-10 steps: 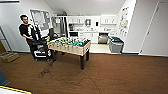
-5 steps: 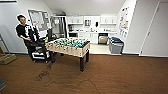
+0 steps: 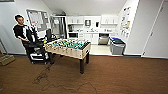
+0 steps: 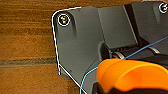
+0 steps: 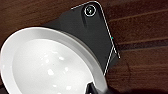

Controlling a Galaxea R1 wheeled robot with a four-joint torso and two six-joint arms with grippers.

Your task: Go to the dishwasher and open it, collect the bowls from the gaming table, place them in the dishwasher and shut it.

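An orange bowl (image 4: 132, 72) hangs over the brown floor in the left wrist view, and my left gripper (image 4: 105, 88) is shut on its rim. In the right wrist view a glossy white bowl (image 5: 47, 65) is also off the floor, with my right gripper (image 5: 97, 90) shut on its edge. The dishwasher (image 3: 103, 39) is a small steel-grey unit under the counter in the kitchen at the far end of the room; I cannot tell how its door stands. The gaming table is in view.
A table-football table (image 3: 67, 47) with a green field stands ahead, left of centre. A person (image 3: 23, 33) with a control rig on a black cart (image 3: 37, 51) is beside it. Cables (image 3: 42, 76) lie on the brown carpet. A grey bin (image 3: 117, 45) stands by the kitchen entrance.
The table-football table sits slightly lower and larger in the head view, so the camera has come a little closer. The person has stayed in place.
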